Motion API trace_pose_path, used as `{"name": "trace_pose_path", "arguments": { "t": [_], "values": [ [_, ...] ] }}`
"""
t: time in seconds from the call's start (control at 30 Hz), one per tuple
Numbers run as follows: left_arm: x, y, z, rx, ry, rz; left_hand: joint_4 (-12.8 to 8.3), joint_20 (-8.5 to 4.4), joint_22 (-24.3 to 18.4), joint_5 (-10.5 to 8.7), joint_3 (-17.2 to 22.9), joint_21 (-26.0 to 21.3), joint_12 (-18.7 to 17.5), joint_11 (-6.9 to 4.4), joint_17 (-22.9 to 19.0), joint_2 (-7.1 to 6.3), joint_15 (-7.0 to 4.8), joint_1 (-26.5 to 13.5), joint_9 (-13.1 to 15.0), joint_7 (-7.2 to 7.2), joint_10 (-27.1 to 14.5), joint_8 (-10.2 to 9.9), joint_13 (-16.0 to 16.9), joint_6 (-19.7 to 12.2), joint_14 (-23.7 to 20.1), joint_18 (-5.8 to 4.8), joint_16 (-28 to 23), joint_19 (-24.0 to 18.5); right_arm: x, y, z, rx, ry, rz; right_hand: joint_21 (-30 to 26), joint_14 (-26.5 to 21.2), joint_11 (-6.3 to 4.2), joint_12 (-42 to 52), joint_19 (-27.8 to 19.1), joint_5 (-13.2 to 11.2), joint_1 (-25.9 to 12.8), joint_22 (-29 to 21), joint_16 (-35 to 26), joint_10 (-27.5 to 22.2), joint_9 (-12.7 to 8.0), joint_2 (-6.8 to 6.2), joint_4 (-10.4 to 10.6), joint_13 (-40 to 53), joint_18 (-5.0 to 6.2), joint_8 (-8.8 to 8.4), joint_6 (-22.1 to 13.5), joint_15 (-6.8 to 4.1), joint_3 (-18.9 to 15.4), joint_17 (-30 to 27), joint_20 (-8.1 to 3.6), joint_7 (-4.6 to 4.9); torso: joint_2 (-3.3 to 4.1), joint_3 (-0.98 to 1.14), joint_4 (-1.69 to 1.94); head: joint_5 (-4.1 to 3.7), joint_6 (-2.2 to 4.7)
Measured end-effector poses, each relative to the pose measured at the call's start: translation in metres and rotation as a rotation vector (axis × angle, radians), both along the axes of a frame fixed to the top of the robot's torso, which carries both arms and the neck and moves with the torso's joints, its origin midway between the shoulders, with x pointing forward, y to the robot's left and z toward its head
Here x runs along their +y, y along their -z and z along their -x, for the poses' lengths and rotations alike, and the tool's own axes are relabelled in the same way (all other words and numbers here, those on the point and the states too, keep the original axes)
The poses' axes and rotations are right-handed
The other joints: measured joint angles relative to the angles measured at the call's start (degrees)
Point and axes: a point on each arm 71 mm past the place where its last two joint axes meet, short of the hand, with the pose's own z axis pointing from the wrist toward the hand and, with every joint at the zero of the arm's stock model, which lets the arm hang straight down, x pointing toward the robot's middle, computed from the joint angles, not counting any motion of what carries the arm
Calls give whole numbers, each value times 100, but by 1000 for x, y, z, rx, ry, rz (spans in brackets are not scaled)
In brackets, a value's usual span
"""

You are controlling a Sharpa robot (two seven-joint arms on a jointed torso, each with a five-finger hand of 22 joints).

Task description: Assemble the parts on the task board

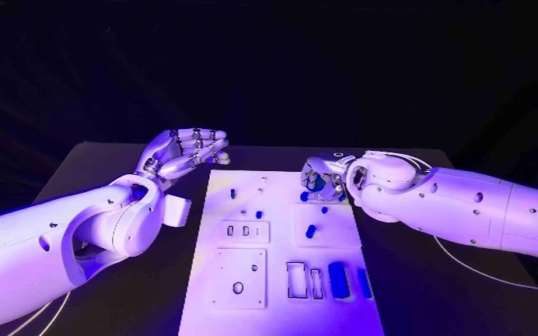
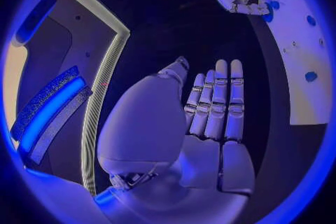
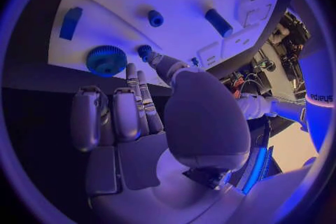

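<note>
The black surface carries the white task board at its middle, with small blue parts lying on it or standing in it. The left hand hovers off the board's far left corner, fingers straight, slightly apart and holding nothing. The right hand is at the board's far right area, fingers part open by a small blue gear beside a larger blue gear.
</note>
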Motion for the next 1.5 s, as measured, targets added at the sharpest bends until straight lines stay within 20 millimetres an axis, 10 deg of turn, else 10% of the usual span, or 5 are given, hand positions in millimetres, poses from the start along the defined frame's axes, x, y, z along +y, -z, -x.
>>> {"name": "trace_pose_path", "arguments": {
  "t": [0.7, 1.5],
  "values": [
    [-2, -4, 1, -2, 10, 2, -17, 0, 10, 0, 16, 26, -29, 14, 21, 1, 1, 0, 4, 0, 14, 0, -1, 0, -44, 0, 0, 0, 8, 9, 0, 22, 2, 22, 152, -1, 9, 24, 81, 25, 47, 177, 134, 55, 74, 48, 73, 32, 0, 2, 13, 0, 74, 100, -2, 12, 47, -9, 26, 34, -25],
    [-1, -5, 0, 0, 8, -1, -15, 0, 27, 0, 47, 50, -29, 21, 48, 1, 1, 1, 6, 0, 21, 0, -2, 0, -43, 0, 0, -1, 15, 5, 0, -34, -1, -28, 397, 9, -156, 123, 215, -105, 309, 181, 288, 566, 471, 312, -143, 149, -91, 395, 451, -94, 507, 175, -96, -143, 51, -21, 25, 23, -23]
  ]
}}
